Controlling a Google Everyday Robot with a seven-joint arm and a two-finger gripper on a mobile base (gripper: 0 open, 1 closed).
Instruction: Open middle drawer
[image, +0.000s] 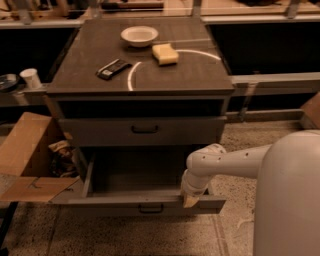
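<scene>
1. The middle drawer (110, 206) stands well out of the cabinet with its dark inside open to view. Its black bar handle (151, 208) sits at the centre of the front panel, and the taller drawer (145, 131) above is partly open.
2. The hand (191, 200) is on the top edge of that panel, right of the handle and touching it. Whether it grips the panel or only rests on it, I cannot tell.
3. A pull from this off-centre spot could skew the drawer in its runners and jam it.
4. The corner farthest from the hand lies just beside a cardboard box (27, 150) flap, which could snag.
5. Hauling on to the end stop (probably close) might jolt the desk (190, 75) and shift the bowl (139, 35) and sponge (165, 53).
</scene>
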